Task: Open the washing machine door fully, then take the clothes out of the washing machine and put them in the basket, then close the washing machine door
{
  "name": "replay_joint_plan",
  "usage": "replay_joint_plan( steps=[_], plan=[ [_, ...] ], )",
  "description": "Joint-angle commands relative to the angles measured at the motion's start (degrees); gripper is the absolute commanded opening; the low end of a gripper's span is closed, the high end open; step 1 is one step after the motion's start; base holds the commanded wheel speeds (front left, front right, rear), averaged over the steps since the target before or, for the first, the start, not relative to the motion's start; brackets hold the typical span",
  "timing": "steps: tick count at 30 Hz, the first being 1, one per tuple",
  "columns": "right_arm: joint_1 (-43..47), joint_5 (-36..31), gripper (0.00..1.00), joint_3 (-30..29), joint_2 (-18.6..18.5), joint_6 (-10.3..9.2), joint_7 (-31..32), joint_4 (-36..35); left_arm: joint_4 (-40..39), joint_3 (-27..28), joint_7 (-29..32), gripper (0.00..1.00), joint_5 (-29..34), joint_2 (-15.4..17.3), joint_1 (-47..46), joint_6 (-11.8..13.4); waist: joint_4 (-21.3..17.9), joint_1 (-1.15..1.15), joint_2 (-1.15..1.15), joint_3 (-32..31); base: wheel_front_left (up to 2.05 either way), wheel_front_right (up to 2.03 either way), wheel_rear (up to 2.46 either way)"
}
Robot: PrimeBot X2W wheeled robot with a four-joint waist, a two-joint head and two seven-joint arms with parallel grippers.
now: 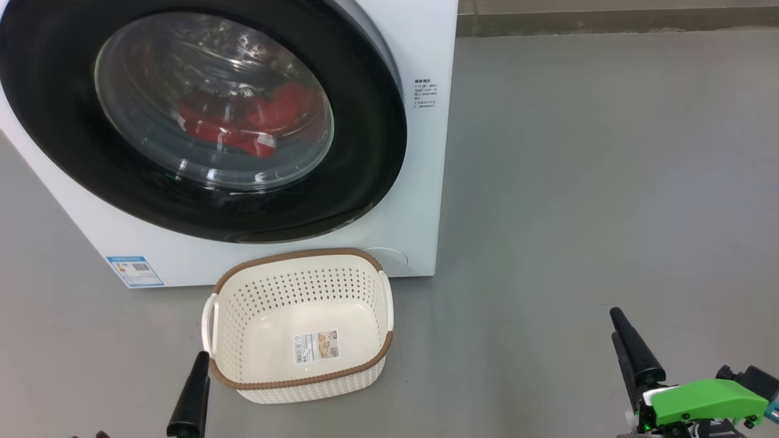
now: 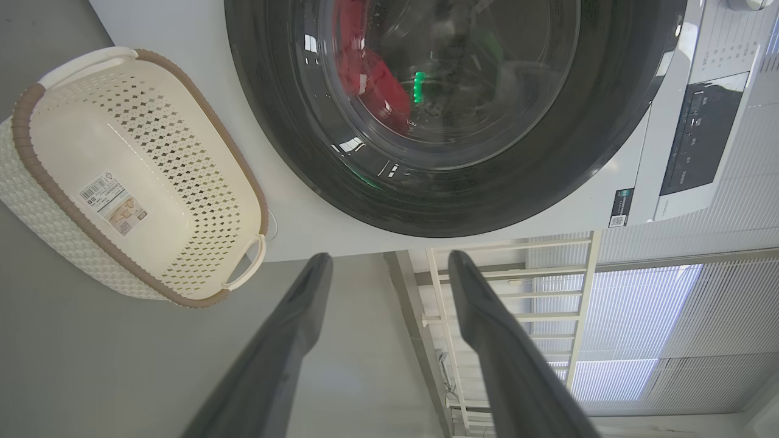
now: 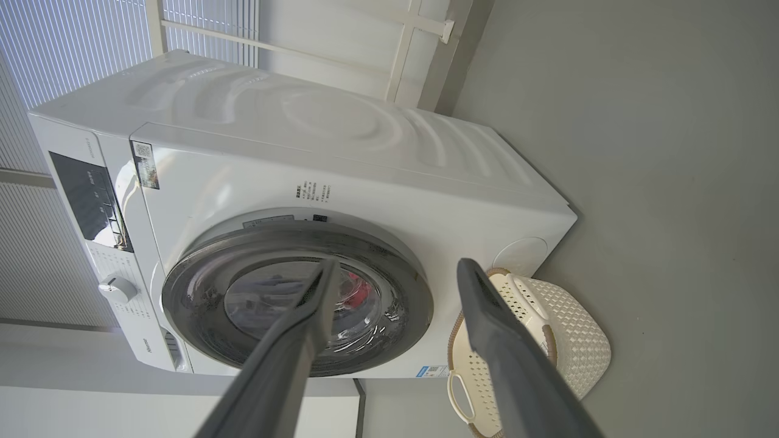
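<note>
The white washing machine (image 1: 426,152) stands at the upper left on the floor. Its black-rimmed washing machine door (image 1: 365,152) covers the opening. Red clothes (image 1: 243,125) show through the glass, low in the drum. The cream basket (image 1: 304,382) with a brown rim sits empty on the floor just in front of the machine. One dark left finger (image 1: 192,395) rises beside the basket's near-left corner. My left gripper (image 2: 391,258) is open and holds nothing, pointing at the machine's lower front. A right finger (image 1: 636,353) is at the lower right, far from the machine. My right gripper (image 3: 398,266) is open and empty.
Grey floor (image 1: 608,182) stretches wide to the right of the machine. A dark control panel (image 3: 85,188) and a knob (image 3: 115,289) sit at the machine's top. A wall base (image 1: 608,21) runs behind, and window blinds (image 2: 639,316) lie beyond the machine.
</note>
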Motion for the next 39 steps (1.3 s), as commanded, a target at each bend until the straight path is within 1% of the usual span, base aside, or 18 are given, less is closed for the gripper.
replay_joint_plan(
  steps=[1,6,13,19,39],
  plan=[
    [-1.1,-1.3,1.0,1.0,-1.1,0.01,-0.8,-1.5,-2.0,0.2,-0.6,1.0,2.2,0.9,-0.1,-0.1,0.0,-0.01,0.0,0.0,0.0,0.0,0.0],
    [-1.1,-3.3,1.0,2.3,-1.6,0.01,-1.6,-1.4,-2.4,-0.2,-1.5,1.0,7.0,0.9,0.3,-0.1,0.1,-0.01,0.0,0.0,0.0,0.0,0.0],
    [-1.0,-7.8,1.0,3.6,-2.2,0.01,-2.8,-1.0,-2.6,-0.4,-2.7,1.0,13.4,0.9,0.8,-0.2,0.2,-0.01,0.0,0.0,0.0,0.0,0.0],
    [-0.9,-11.7,1.0,4.5,-2.6,0.01,-3.6,-0.7,-3.2,-0.3,-3.5,1.0,17.3,1.0,1.2,-0.2,0.2,-0.01,0.0,-0.1,0.0,0.0,0.0],
    [-0.4,-26.9,1.0,7.5,-3.6,0.01,-7.0,0.4,-5.8,-2.1,-6.9,1.0,33.2,1.1,2.8,1.5,0.4,-0.01,0.0,0.0,0.0,0.0,0.0]
  ],
)
